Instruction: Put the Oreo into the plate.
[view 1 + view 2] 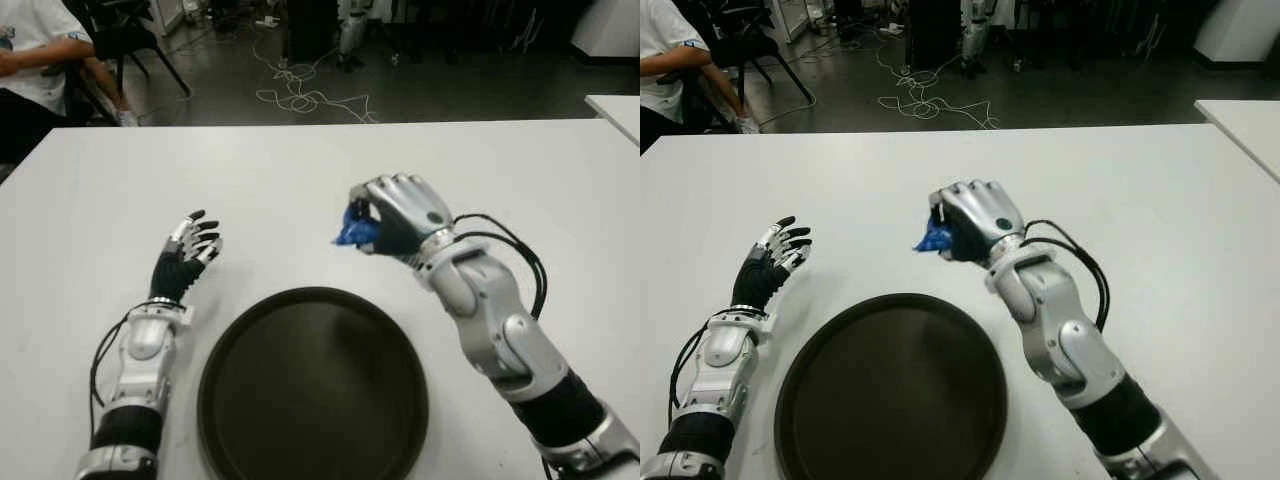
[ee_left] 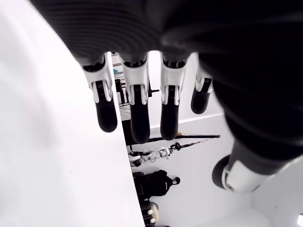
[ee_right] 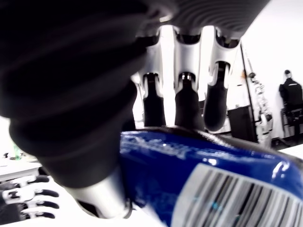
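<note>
Over on the left, the robot's black-and-silver left hand (image 1: 186, 253) shows beside the round dark brown plate (image 1: 312, 385), on its left, fingers loose and spread with nothing in them. Moving right, the silver right hand (image 1: 372, 222) hangs just beyond the plate's far rim over the white table (image 1: 500, 170), with its fingers curled tight around the small blue-wrapped Oreo packet (image 1: 355, 233), so the snack isn't on the plate yet. My worry is that the slick wrapper could slide out of that pinch, or a release this far back would drop it on the table short of the rim.
</note>
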`<action>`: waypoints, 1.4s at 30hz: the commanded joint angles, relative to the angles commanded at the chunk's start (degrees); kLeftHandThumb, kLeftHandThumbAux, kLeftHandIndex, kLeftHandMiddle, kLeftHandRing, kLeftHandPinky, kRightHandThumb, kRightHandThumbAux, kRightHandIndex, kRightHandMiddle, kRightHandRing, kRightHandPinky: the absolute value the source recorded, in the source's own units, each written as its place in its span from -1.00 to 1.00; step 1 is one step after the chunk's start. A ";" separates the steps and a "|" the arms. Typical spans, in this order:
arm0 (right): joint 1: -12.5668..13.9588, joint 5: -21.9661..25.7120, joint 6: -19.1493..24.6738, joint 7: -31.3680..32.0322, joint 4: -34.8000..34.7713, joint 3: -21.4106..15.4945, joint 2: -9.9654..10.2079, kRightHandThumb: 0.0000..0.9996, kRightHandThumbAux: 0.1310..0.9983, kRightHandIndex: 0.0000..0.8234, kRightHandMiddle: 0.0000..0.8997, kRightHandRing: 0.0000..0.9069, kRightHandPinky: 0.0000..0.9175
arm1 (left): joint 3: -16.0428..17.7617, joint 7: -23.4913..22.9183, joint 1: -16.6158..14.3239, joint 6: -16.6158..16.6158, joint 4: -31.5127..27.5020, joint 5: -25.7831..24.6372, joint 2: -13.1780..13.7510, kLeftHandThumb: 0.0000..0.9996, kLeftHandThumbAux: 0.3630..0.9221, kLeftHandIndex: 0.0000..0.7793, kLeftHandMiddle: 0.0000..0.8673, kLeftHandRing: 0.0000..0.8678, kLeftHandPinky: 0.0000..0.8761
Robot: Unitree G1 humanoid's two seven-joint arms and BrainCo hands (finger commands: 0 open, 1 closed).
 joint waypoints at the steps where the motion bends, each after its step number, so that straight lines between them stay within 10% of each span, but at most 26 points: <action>1: 0.03 0.33 -0.67 -0.03 0.09 -0.10 0.02 -0.66 0.85 0.25 0.47 0.50 0.47 | 0.00 0.02 -0.03 -0.01 0.07 0.03 0.00 -0.80 -0.07 -0.67 -0.45 -0.48 -0.51; 16: -0.06 0.90 -7.32 1.01 0.74 4.30 3.38 -0.62 0.87 0.20 0.38 0.42 0.39 | 0.30 -0.36 -0.80 -0.39 1.56 -0.72 -0.27 -0.75 -0.02 -0.68 -0.45 -0.49 -0.51; 19: 1.10 0.22 -7.94 1.02 0.36 6.01 3.92 0.05 0.55 0.09 0.38 0.42 0.38 | 0.29 -0.33 -0.82 -0.38 1.47 -0.83 -0.37 -0.75 0.00 -0.67 -0.44 -0.48 -0.51; 23: -0.52 -0.18 -8.34 3.72 2.76 8.23 4.67 0.31 0.43 0.04 0.40 0.43 0.39 | 0.31 0.08 -1.00 0.16 1.21 -0.81 -0.50 -0.75 0.01 -0.66 -0.44 -0.48 -0.52; 42: 0.65 -3.00 -7.26 10.37 2.99 11.54 6.12 0.39 0.40 0.01 0.48 0.53 0.52 | 0.19 0.63 -2.72 -3.51 5.45 0.10 -0.15 -0.74 -0.11 -0.63 -0.43 -0.46 -0.55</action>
